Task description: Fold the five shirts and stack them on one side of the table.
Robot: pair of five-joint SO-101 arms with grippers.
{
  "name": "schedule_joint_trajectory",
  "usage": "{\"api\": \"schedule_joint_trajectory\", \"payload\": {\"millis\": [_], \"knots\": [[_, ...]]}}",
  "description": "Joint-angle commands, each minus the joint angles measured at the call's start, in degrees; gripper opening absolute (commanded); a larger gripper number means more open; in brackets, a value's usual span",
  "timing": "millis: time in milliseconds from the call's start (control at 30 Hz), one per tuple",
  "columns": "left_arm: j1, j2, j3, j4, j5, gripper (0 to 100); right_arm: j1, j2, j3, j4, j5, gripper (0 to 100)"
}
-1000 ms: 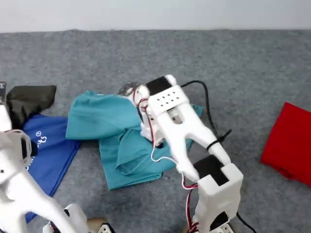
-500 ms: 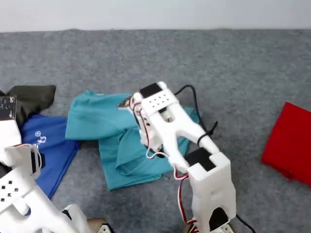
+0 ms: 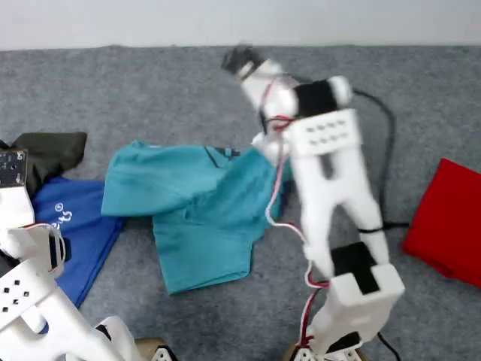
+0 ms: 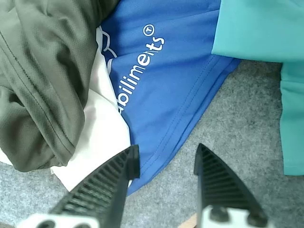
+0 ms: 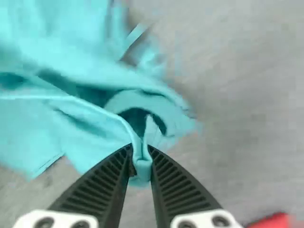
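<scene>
High view has the grey, carpet-like desk [image 3: 150, 83] running out to a plain pale wall at the far edge. That nap looks grabby, so I'd expect cloth to drag rather than slide. Teal shirt [image 3: 195, 203] is sprawled mid-desk, crumpled, its right side raised off the surface. Blue shirt [image 3: 75, 226] lies left of it, overlapped by the teal edge. Red shirt [image 3: 451, 218] is at the right edge, olive shirt [image 3: 45, 150] at the left, beyond the blue. Right gripper [image 5: 139, 151] has its fingers pinching a bunched teal fold. Left gripper [image 4: 167, 149] hangs over the blue hem, fingers spread, holding nothing. My take: draw that fold out slow and level so the shirt flattens, not bunches.
</scene>
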State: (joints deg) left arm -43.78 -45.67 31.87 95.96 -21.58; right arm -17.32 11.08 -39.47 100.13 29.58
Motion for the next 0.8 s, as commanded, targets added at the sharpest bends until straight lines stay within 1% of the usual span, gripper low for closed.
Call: {"api": "schedule_joint_trajectory", "payload": {"millis": [0, 100, 200, 267, 400, 500, 600, 700, 767], "knots": [[0.00, -1.05, 1.63, -3.34, -0.35, 20, 4.79, -4.70, -13.36, -2.95, 0.88, 1.0], [0.00, -1.05, 3.38, -3.78, -0.35, 20, 8.40, -4.79, -20.92, -6.64, 0.88, 1.0], [0.35, -1.05, 4.18, -3.78, -0.35, 20, 11.38, -4.79, -24.35, -8.57, 0.97, 1.0], [1.67, -1.14, 4.44, -3.43, -0.35, 20, 13.49, -4.62, -24.00, -7.96, 1.23, 1.0], [5.10, -1.14, 4.53, -3.25, -0.18, 20, 18.51, -2.15, -18.81, -5.85, 2.64, 1.0], [6.68, -1.14, 4.53, -3.25, 0.00, 20, 23.52, 1.54, -14.07, -6.81, 2.55, 1.0], [6.77, -1.14, 4.53, -3.25, 0.00, 20, 28.00, 6.20, -12.66, -8.57, 2.46, 1.0], [6.95, -1.14, 4.53, -3.16, 0.00, 20, 29.76, 8.31, -12.84, -8.13, 1.49, 1.0], [9.05, -1.14, 4.53, -3.16, -0.18, 20, 29.76, 8.22, -12.75, -6.37, 1.67, 1.0]]}}
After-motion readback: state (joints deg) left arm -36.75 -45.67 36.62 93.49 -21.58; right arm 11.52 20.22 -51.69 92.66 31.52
